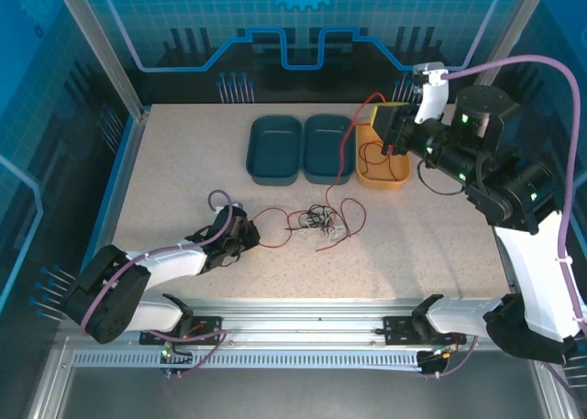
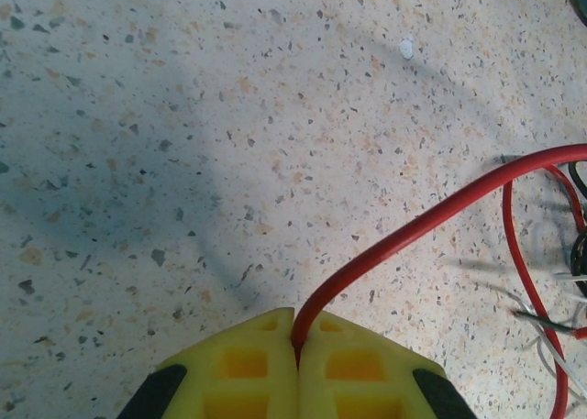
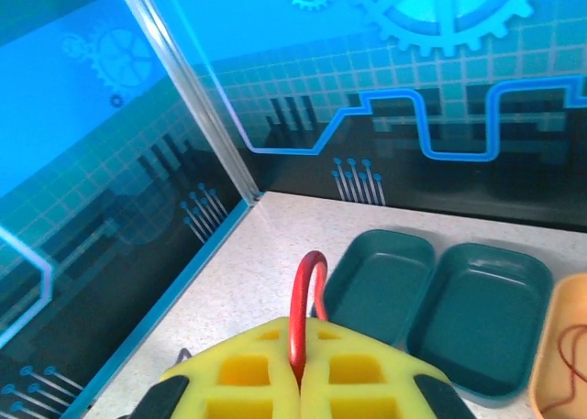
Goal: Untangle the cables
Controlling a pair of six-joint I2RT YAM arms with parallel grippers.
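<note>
Wire of this gauge will handle as almost weightless and only somewhat stiff, so we judge that it follows whatever pulls it and drags its neighbours along. The red cable is pinched at two places: the left gripper sits low on the table with its yellow pads closed on the strand, and the right gripper is raised by the yellow tray, pads likewise closed on a red loop. Between them the red strand runs down into the knot near the middle of the table, where the black cable and the white cable lie in loose coils. A stretch of red appears to lie in the yellow tray; the two teal trays beside it hold nothing we can see. The smooth sheath looks slippery, so a firm pinch on a straight run, clear of the coils, seems the best hold to us. We reckon slow pulling matters: a quick tug could tighten the loops or sweep the black and white strands across the table.
</note>
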